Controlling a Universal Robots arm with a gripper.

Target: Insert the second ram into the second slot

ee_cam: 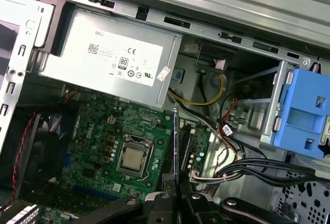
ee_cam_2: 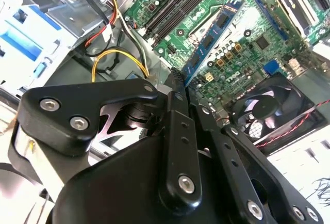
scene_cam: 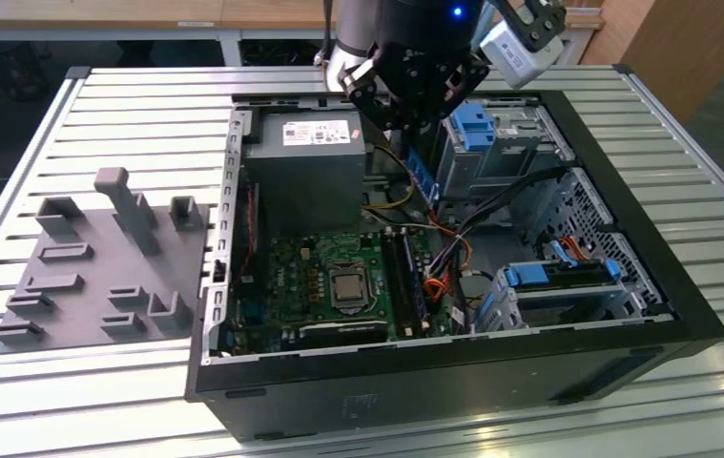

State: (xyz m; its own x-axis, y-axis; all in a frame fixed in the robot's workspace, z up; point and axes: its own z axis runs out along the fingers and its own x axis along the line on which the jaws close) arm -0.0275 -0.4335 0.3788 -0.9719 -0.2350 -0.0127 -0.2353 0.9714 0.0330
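My gripper hangs over the open computer case, near its back. It is shut on the second ram, a thin blue stick that points down toward the motherboard. In the second wrist view the ram reaches out from the gripper, its dark chips showing. In the first wrist view the ram is edge-on, a thin line running from the gripper. The long dark memory slots lie beside the processor socket, below the stick and apart from it.
A grey power supply sits beside the gripper. Blue drive-bay clips and drive cages fill the case's other side, with cables crossing between. A grey fixture plate lies on the slatted table at the exterior view's left.
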